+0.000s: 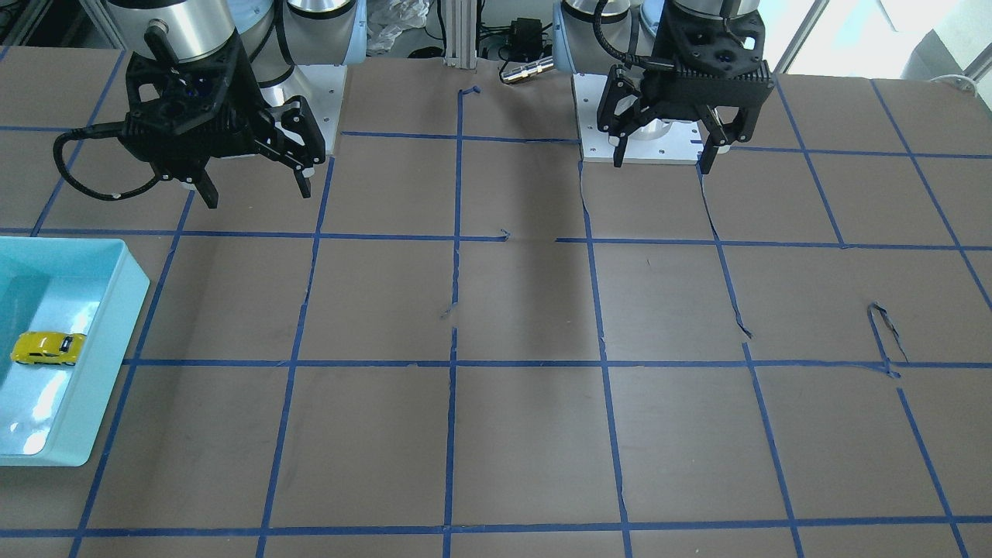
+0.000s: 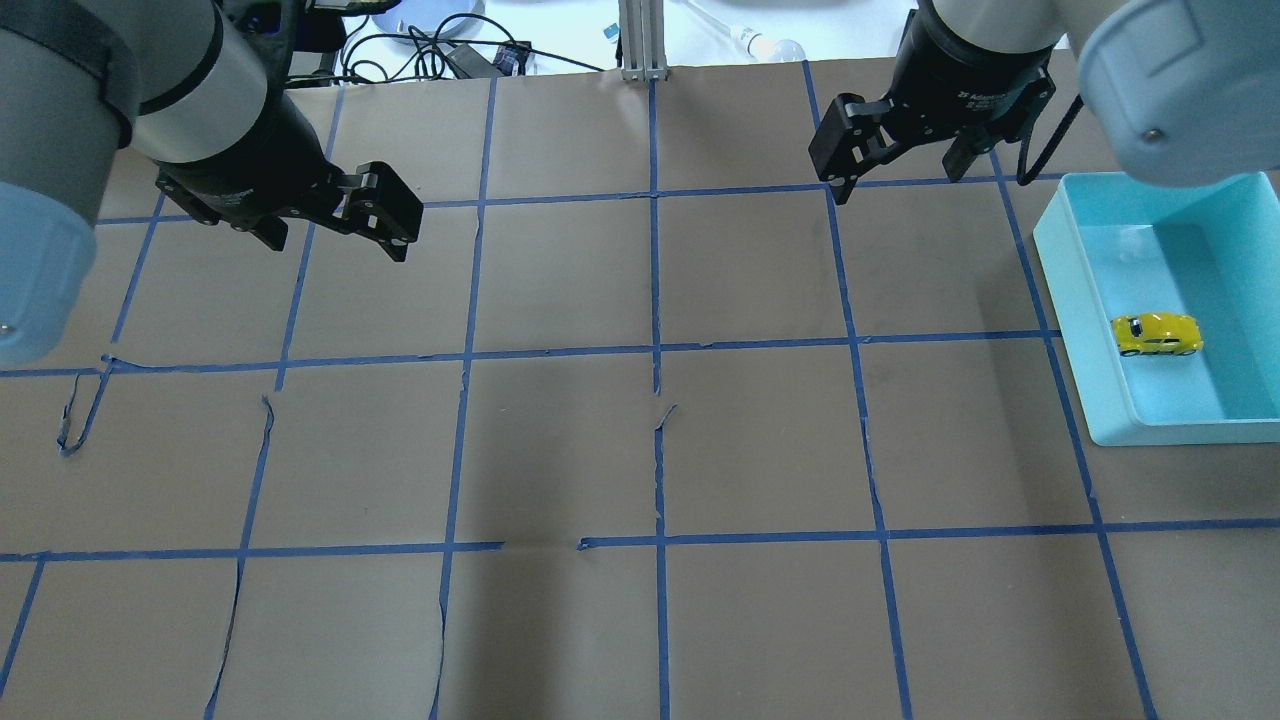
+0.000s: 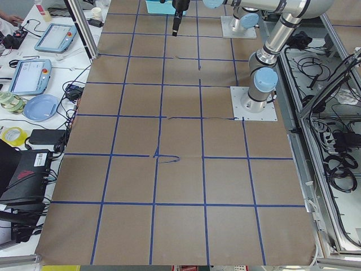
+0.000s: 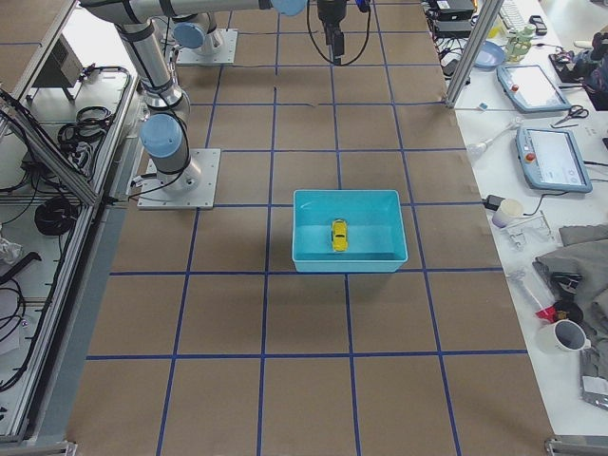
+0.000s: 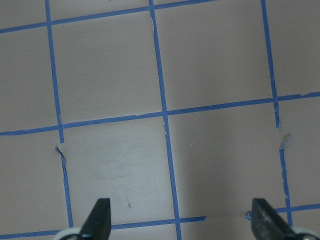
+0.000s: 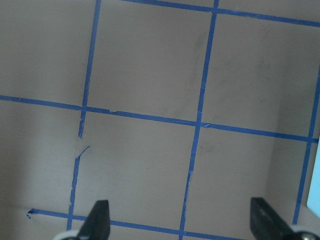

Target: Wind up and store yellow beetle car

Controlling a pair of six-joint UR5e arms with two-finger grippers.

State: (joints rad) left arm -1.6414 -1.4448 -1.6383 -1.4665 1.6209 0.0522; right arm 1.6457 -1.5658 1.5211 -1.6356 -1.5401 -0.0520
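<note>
The yellow beetle car [image 1: 48, 348] lies inside the light blue bin [image 1: 108, 341], on its floor. It also shows in the overhead view [image 2: 1157, 334] and the exterior right view [image 4: 338, 235]. My right gripper [image 2: 905, 180] is open and empty, held above the table up and left of the bin [image 2: 1075, 330]. My left gripper [image 2: 335, 240] is open and empty over the table's far left side. In the front-facing view the right gripper [image 1: 256, 190] is at the left and the left gripper [image 1: 663, 163] at the right. Both wrist views show open fingertips [image 5: 97, 220] [image 6: 97, 220] over bare brown table, the right one also the bin's edge.
The table is brown paper with a grid of blue tape lines [image 2: 655, 360], torn in places. Cables and small gear [image 2: 450, 50] lie beyond the far edge. Side benches hold tablets [image 3: 31, 76] and clutter [image 4: 546, 157].
</note>
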